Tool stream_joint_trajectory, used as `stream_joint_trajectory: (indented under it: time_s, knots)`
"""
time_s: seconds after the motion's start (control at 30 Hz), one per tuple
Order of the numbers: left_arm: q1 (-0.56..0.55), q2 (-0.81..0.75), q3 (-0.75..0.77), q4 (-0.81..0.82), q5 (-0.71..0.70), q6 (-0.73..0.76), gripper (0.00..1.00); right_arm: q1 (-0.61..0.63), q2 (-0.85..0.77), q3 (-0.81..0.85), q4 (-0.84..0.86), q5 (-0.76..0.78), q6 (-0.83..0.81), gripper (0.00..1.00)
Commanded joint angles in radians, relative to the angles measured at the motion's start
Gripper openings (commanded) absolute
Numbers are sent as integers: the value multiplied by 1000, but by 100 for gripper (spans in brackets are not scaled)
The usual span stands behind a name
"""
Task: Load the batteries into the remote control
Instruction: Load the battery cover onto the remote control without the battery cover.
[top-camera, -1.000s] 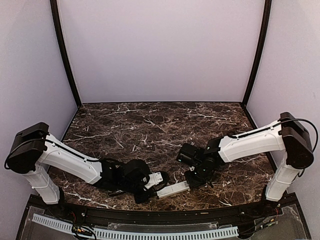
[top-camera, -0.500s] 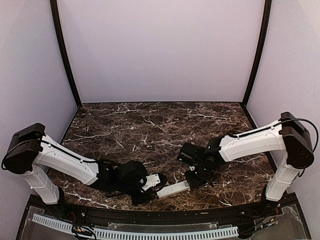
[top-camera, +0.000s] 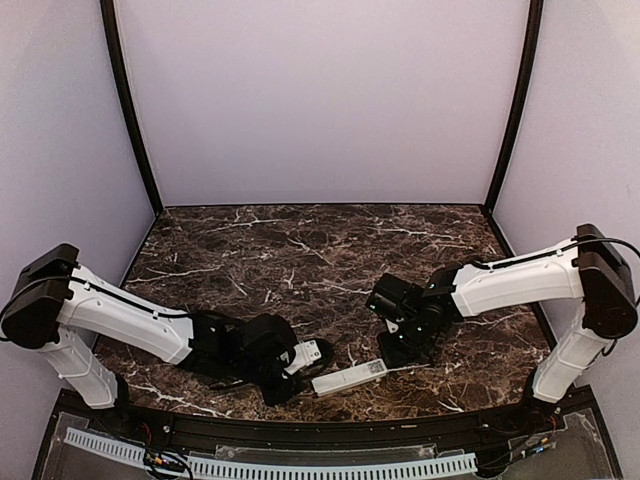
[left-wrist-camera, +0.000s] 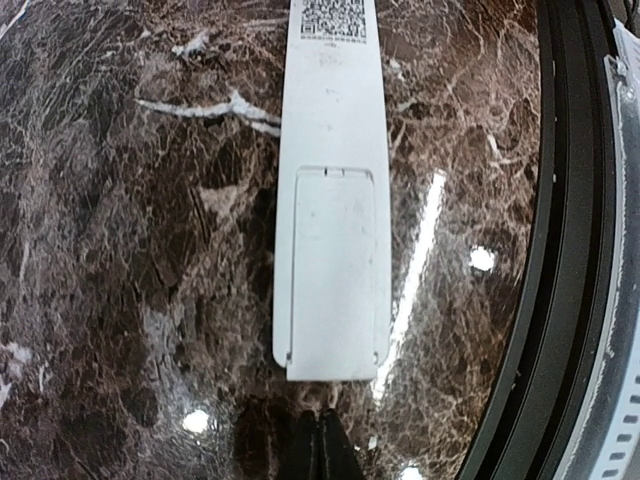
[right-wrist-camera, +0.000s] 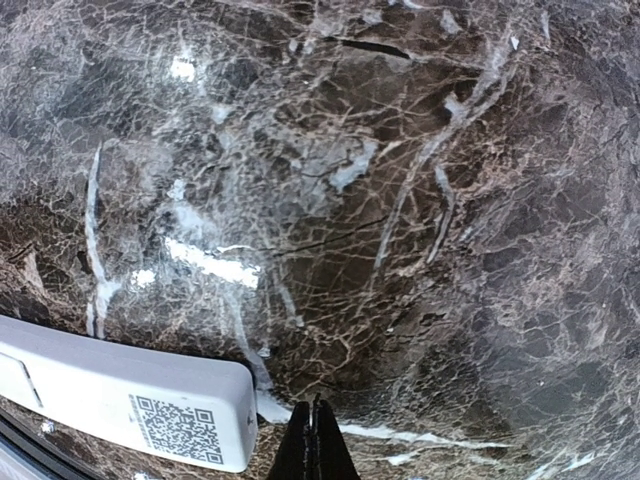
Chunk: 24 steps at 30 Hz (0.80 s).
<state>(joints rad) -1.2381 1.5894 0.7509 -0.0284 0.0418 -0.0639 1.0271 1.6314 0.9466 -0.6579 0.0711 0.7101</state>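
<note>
The left gripper (left-wrist-camera: 320, 440) is clenched, its fingertips pressed together on nothing, poised just off the near short end of the remote control (left-wrist-camera: 332, 240) without clearly touching it. The right gripper (right-wrist-camera: 316, 440) is likewise pinched closed and empty, beside the remote's other end, apart from it. The remote lies flat on the marble table (top-camera: 300, 260), back upward, battery cover in place, a QR label near its far end. It rests close to the table's near edge, between the two grippers (top-camera: 347, 377), its long axis running left to right, slightly tilted. Bare marble stretches behind it toward the back wall.
</note>
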Motion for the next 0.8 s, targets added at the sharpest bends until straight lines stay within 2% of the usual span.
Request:
stream_joint_trajectory:
  time_s: [0.0,0.27,0.4,0.5,0.57,0.7,0.77]
  knots:
    - [-6,40,98,-139,-8,-27,0,-4,-8,0,-4,10,0,0]
    - [-6,55,193,-349,-74,-124,0,-5,2,11,-5,-4,5,0]
    - [-6,40,212,-380,-71,-374,0,-4,-15,-2,14,-30,36,0]
    - [-6,5,210,-425,-171,-655,0,-4,-36,-23,28,-33,70,0]
    - [-6,-17,202,-434,-186,-801,0,-5,-40,-35,33,-39,85,0]
    - [-6,-13,147,-335,-96,-1019,0,-5,-38,-46,28,-17,93,0]
    - [-4,20,139,-289,-58,-1056,0,-5,-32,-38,19,-6,100,0]
